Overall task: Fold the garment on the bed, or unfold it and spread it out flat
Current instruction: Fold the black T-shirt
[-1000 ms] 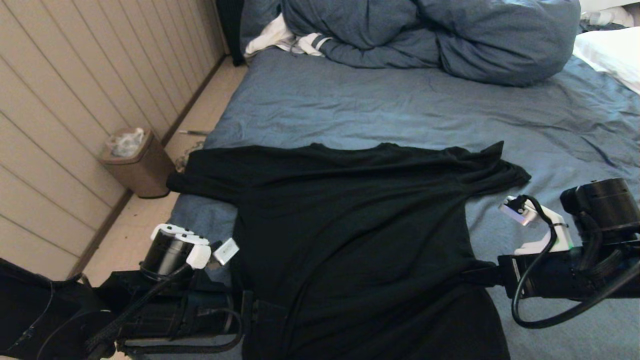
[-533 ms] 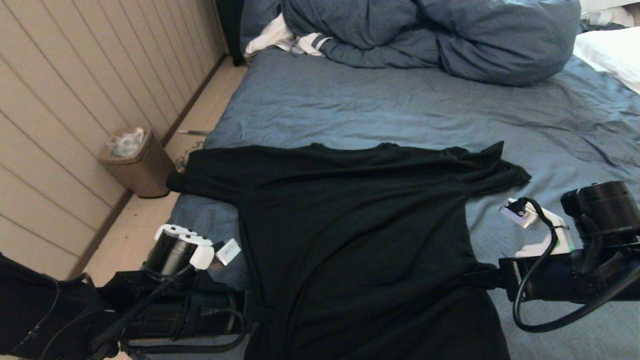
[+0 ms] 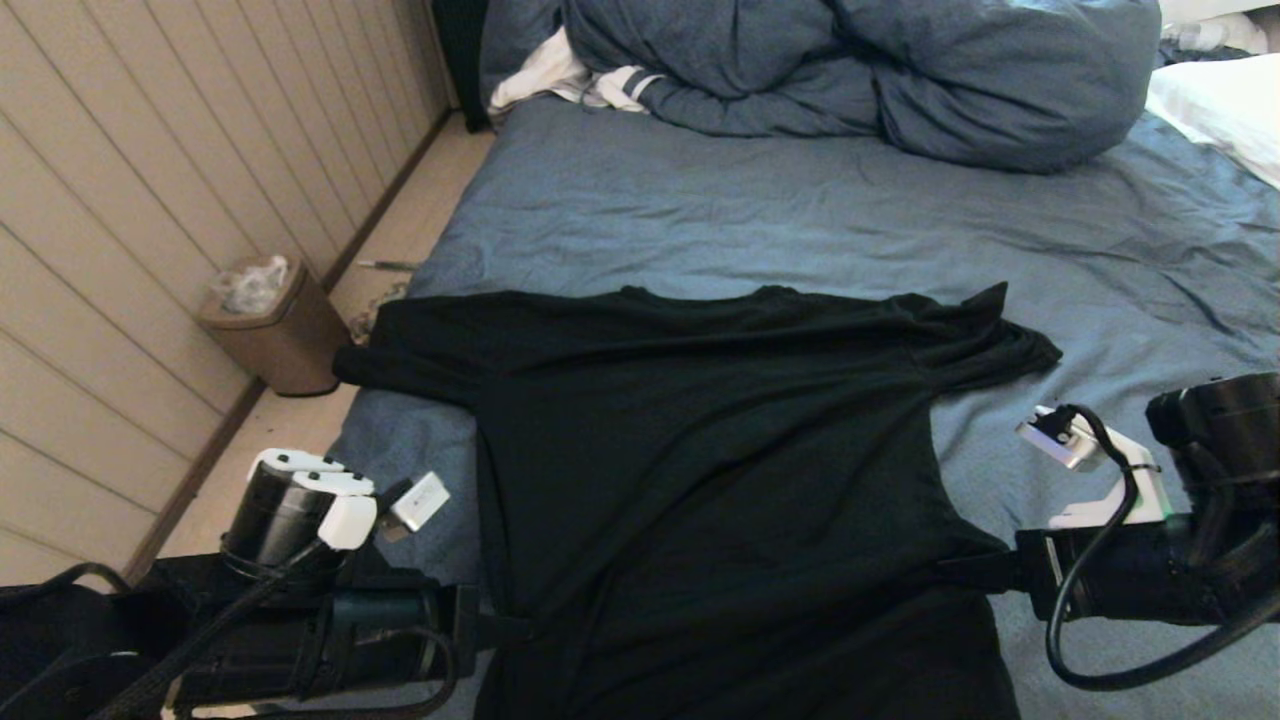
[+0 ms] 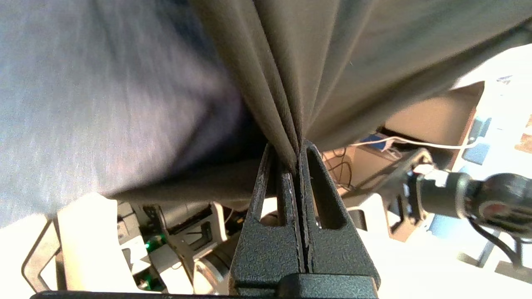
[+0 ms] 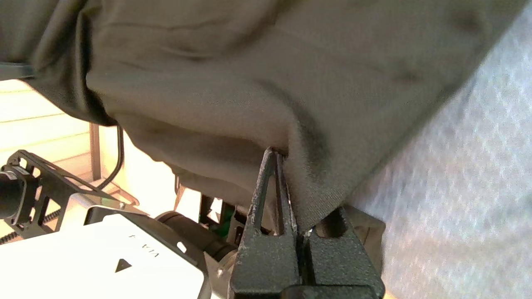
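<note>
Black garment (image 3: 720, 480) spread plain side up across the near part of the bed (image 3: 800, 220), collar toward the far side, one sleeve draped over the bed's left edge, the other sleeve rumpled on the sheet at right. Lower part hanging off the near edge toward the robot.

Left gripper (image 4: 297, 160) at the garment's left side seam near the hem, jaws clamped tight on a pleat of the black cloth. Right gripper (image 5: 291, 187) at the opposite side seam, jaws likewise pinched closed on a fold of the fabric.

Bunched blue duvet (image 3: 860, 70) heaped at the far side of the bed, white stripe-cuffed cloth (image 3: 580, 80) tucked beside it, white pillow (image 3: 1220, 110) at far right. Brown bin (image 3: 275, 325) on the floor by the panelled wall.
</note>
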